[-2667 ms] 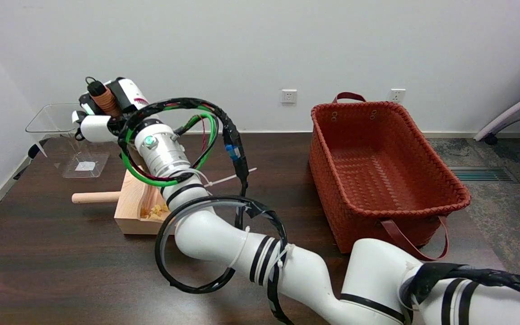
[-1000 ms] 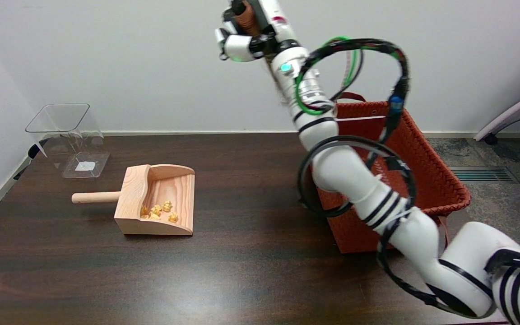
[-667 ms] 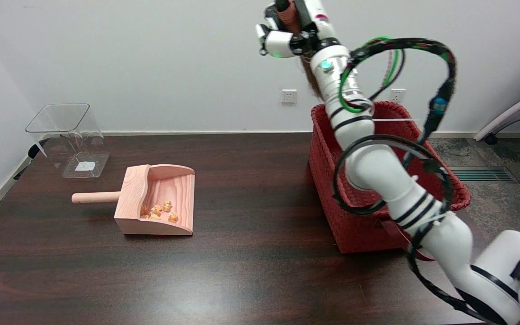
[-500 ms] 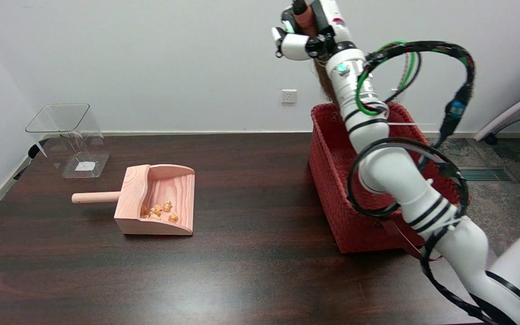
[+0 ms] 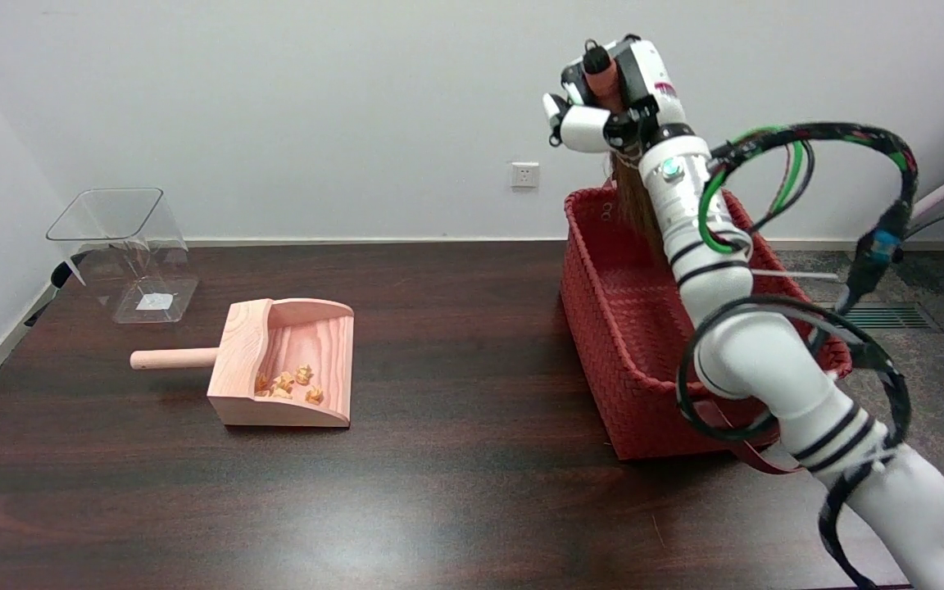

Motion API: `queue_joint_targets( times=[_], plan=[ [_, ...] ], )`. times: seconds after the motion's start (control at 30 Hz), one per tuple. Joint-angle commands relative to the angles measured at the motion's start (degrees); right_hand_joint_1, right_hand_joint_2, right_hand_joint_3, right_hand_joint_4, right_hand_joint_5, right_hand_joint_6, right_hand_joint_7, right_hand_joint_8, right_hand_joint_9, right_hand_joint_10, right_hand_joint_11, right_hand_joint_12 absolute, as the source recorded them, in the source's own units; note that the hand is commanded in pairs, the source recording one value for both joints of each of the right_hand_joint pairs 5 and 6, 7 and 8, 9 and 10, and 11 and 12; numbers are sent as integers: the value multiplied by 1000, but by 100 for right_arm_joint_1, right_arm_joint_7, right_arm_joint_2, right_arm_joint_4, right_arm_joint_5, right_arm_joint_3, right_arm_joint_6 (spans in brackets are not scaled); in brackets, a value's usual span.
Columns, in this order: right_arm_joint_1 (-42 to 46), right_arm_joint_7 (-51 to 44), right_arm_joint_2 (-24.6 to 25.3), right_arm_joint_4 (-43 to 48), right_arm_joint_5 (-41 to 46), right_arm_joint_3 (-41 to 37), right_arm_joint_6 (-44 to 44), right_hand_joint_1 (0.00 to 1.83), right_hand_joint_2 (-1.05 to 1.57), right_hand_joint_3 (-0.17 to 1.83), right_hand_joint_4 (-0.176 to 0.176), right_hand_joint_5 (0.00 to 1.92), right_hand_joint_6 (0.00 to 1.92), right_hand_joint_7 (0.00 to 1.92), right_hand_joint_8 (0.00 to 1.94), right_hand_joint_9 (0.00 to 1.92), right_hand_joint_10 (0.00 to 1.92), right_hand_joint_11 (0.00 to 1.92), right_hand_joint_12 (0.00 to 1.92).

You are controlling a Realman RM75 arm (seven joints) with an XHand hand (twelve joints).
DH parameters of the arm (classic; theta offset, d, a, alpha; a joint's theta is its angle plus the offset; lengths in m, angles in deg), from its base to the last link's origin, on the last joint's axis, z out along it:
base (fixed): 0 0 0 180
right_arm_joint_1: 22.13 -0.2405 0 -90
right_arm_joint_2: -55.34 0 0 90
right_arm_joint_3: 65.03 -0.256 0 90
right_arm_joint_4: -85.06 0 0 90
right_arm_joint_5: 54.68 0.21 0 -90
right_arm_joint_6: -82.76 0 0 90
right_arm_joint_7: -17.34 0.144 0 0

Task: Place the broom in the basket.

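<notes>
1. A clear, square plastic container [image 5: 124,246] is seen at the far left of the dark wooden table [image 5: 439,492], unmoved.
2. A light wooden dustpan with a round handle [image 5: 275,365], holding small yellow bits [image 5: 288,383], is left where it was.
3. The brown-bristled broom with a wound reddish handle [image 5: 603,78] is gripped in the fingers of the right hand [image 5: 607,98]; it has been carried rightward, bristles hanging over the far end of the woven red basket [image 5: 603,360].

white arm [image 5: 755,360] with black bands; black and green cable loops; black-and-white right hand [image 5: 611,98]
</notes>
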Motion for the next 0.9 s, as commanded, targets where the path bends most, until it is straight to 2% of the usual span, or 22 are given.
queue_joint_targets(
  times=[0.03,0.4,0.43,0.47,0.5,0.67,0.9],
  plan=[
    [1592,31,-89,-1101,1,-400,443,1353,1015,758,0,1920,1920,1920,1920,1920,1920,1920,1920],
    [2051,31,16,-1051,39,-271,606,1367,993,776,0,1920,1920,1920,1920,1920,1920,1920,1920],
    [2074,17,28,-1169,-183,-427,660,1367,992,776,0,1920,1920,1920,1920,1920,1920,1920,1920],
    [2125,-30,45,-1582,-951,-964,890,1367,992,775,0,1920,1920,1920,1920,1920,1920,1920,1920],
    [2055,45,22,-1018,45,-202,619,1367,994,771,0,1920,1920,1920,1920,1920,1920,1920,1920],
    [1988,567,5,-799,-53,-18,742,1355,1000,744,0,1920,1920,1920,1920,1920,1920,1920,1920],
    [1747,1295,100,-9,-210,300,1075,1352,1006,738,0,1920,1920,1920,1920,1920,1920,1920,1920]
  ],
)
